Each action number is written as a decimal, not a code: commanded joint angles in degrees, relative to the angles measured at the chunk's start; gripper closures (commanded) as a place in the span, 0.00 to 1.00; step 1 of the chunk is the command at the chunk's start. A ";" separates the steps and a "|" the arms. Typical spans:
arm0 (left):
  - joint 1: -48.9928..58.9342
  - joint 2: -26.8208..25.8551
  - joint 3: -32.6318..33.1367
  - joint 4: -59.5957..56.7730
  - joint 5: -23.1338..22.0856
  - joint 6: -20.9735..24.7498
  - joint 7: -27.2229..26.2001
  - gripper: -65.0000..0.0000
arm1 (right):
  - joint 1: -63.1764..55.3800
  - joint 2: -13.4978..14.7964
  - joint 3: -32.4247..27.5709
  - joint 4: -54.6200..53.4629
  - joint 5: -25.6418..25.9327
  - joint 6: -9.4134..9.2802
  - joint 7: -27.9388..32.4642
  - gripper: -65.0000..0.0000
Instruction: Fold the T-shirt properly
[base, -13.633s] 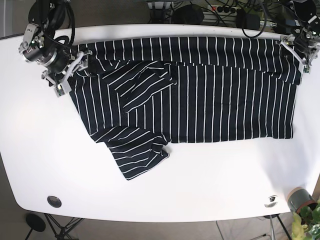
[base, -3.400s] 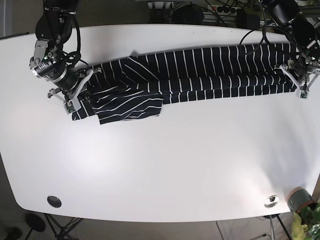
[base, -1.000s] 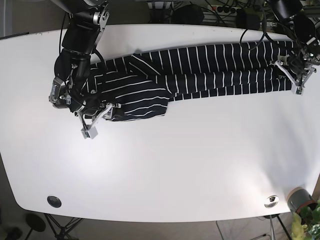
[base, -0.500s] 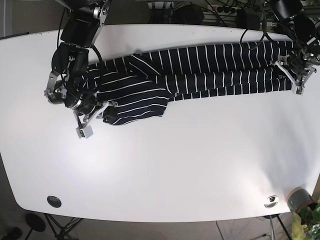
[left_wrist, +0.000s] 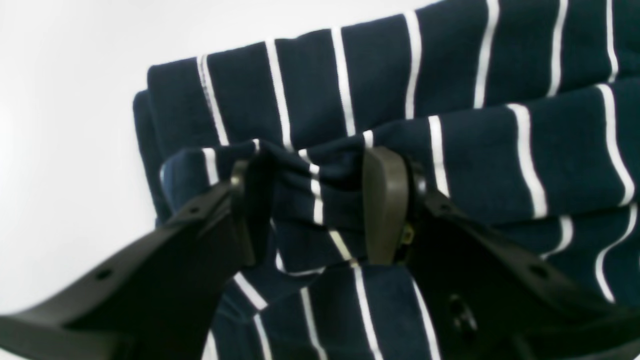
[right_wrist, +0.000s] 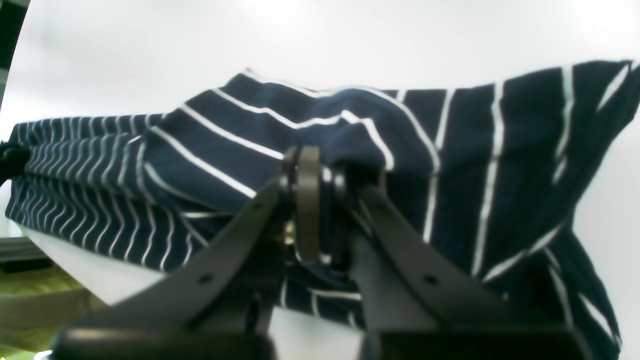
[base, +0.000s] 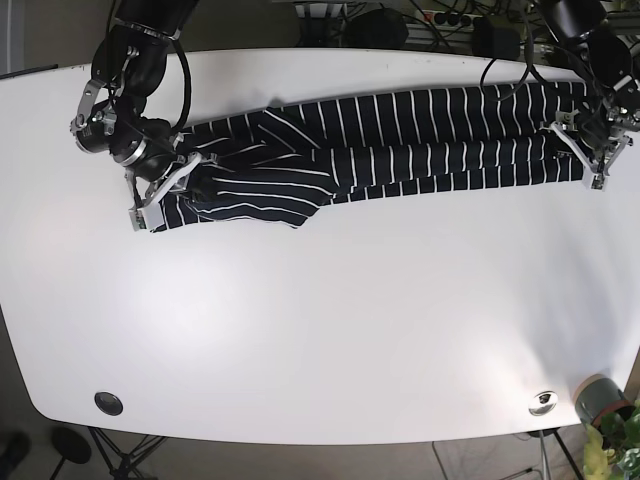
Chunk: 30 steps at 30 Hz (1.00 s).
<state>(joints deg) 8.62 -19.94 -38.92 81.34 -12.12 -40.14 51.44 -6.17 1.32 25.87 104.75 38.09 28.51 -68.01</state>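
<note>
1. Two claws grip one T-shirt (base: 380, 135), a navy striped band across the table's (base: 330, 330) far half.
2. Left claw (left_wrist: 320, 210) pinches a raised ridge of cloth at the shirt's end, fingers partly apart.
3. Right claw (right_wrist: 322, 210) looks clamped narrow on a bunched fold at the opposite end.

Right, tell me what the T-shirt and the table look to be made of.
T-shirt: soft knit fabric, likely cotton jersey, matte navy with white stripes; it bunches into folds where the left gripper pinches it. Table: smooth white hard top, possibly laminate, with a slight sheen; the exact material is unclear.
</note>
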 joint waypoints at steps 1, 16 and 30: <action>-0.40 -1.73 -0.25 -0.59 0.21 0.14 0.12 0.60 | -0.02 1.45 1.08 1.14 1.34 0.37 1.06 0.97; -0.67 -3.66 -0.25 -2.88 0.12 0.14 0.03 0.60 | -1.43 5.23 5.91 -6.07 1.17 0.89 1.50 0.95; -4.80 -3.31 -0.78 -0.24 -1.99 0.14 0.12 0.60 | -2.84 4.79 5.30 4.13 1.25 0.81 3.08 0.31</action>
<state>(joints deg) 5.41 -22.04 -38.98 78.32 -12.25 -40.34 52.29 -9.37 5.69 31.29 105.54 37.93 28.77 -66.11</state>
